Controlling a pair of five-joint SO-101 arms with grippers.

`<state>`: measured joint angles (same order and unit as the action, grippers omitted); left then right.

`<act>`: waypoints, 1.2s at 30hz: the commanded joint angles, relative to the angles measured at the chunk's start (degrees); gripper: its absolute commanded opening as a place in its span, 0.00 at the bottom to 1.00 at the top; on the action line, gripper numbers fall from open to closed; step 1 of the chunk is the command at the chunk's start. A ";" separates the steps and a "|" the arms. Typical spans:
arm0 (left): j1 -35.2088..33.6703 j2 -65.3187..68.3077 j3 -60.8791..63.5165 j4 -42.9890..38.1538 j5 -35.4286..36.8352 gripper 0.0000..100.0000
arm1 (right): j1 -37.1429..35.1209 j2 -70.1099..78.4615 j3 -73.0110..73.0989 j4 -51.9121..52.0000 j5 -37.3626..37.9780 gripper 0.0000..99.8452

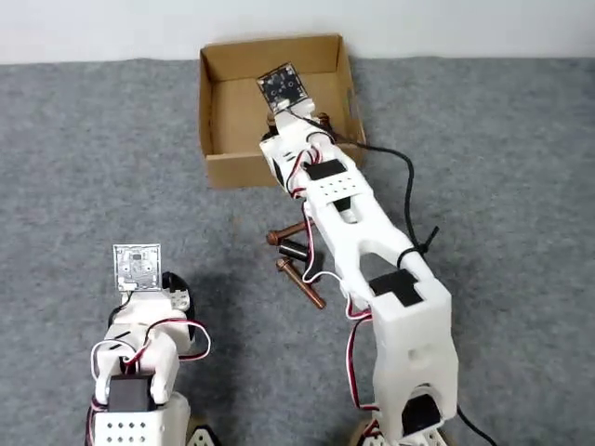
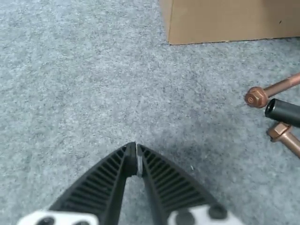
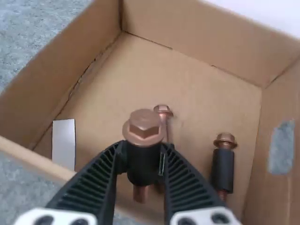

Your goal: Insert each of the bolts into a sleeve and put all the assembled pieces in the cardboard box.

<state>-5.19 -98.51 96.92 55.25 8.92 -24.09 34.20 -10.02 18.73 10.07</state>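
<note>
My right gripper (image 3: 142,151) hangs over the open cardboard box (image 3: 197,42), shut on a black sleeve with a copper bolt (image 3: 142,129) through it. On the box floor below stands another assembled piece (image 3: 222,164), and a third bolt head (image 3: 163,112) shows just behind the held one. My left gripper (image 2: 136,151) is shut and empty, low over the grey carpet. Off to its side lie two loose copper bolts (image 2: 274,91) (image 2: 285,137) with a bare black sleeve (image 2: 283,111) between them. From above, the same bolts (image 1: 288,232) (image 1: 299,283) and sleeve (image 1: 296,249) lie beside the right arm (image 1: 372,242).
The box (image 1: 270,102) sits at the far middle of the carpet, its near wall (image 2: 225,21) facing the left arm (image 1: 139,353). A strip of grey tape (image 3: 63,140) sticks to the box floor. Black cables trail beside the right arm.
</note>
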 commanded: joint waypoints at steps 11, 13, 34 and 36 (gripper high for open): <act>-0.44 0.09 -0.13 0.09 -0.35 0.00 | -2.33 3.03 -13.45 14.37 0.70 0.18; -0.44 0.09 -0.13 0.09 -0.44 0.00 | -2.42 2.15 -14.68 16.31 0.62 0.18; -0.53 0.09 -0.13 0.62 -0.53 0.00 | -8.13 -16.84 -14.86 65.98 -5.89 0.18; -0.53 0.00 -0.13 0.62 -0.53 0.00 | -8.22 -16.75 -14.86 69.41 -5.71 0.18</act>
<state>-5.19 -98.51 96.92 55.60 8.92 -31.91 20.92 -22.95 83.52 4.79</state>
